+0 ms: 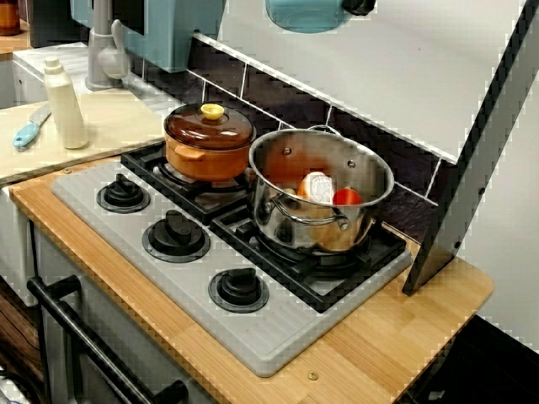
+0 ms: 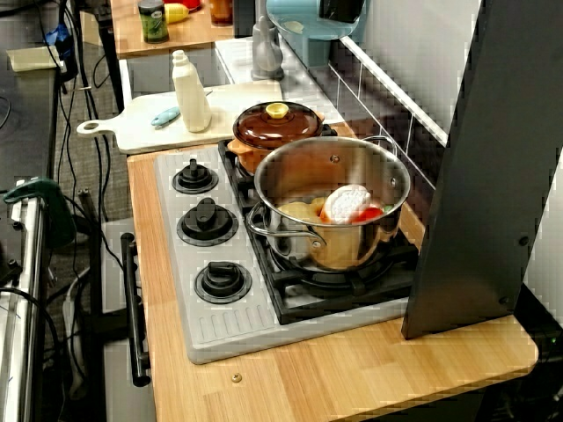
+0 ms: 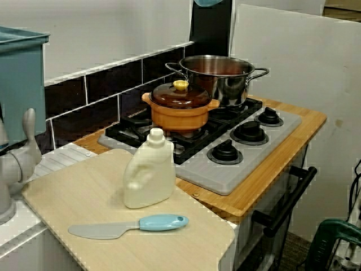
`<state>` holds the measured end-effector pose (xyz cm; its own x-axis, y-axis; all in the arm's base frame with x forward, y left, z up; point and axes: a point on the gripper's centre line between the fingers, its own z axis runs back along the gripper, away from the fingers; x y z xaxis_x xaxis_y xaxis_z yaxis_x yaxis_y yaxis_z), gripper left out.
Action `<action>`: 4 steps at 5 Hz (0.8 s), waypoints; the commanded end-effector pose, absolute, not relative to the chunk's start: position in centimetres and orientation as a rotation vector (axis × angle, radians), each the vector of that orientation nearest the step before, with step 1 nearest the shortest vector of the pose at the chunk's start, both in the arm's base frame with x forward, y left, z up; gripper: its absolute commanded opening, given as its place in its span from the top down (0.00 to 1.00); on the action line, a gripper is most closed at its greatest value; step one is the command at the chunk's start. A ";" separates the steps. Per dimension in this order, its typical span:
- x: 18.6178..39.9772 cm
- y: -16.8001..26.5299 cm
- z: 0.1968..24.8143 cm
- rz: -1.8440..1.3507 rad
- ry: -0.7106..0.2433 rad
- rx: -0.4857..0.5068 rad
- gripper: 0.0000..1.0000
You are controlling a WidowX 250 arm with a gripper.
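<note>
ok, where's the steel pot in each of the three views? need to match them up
View from the front: steel pot right of centre, on the hob.
View from the right end: steel pot dead centre.
View from the left end: steel pot upper middle, far end of hob.
Shared landmark: orange pot with brown lid, beside it in all three.

Pots on the stove (image 3: 228, 176)
The lidded orange pot (image 3: 179, 116) stands just beside the steel pot (image 3: 221, 84); a white bottle (image 3: 149, 180) stands well apart.
</note>
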<state>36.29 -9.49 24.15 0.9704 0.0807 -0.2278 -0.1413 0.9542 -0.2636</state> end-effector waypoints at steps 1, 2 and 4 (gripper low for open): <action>35.4 -8.7 27.0 0.108 0.130 -0.301 1.00; 35.5 -8.6 26.9 0.109 0.129 -0.296 1.00; 35.7 -8.1 27.1 0.117 0.132 -0.300 1.00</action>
<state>36.31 -8.74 24.58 0.9693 0.0945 -0.2272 -0.1547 0.9520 -0.2642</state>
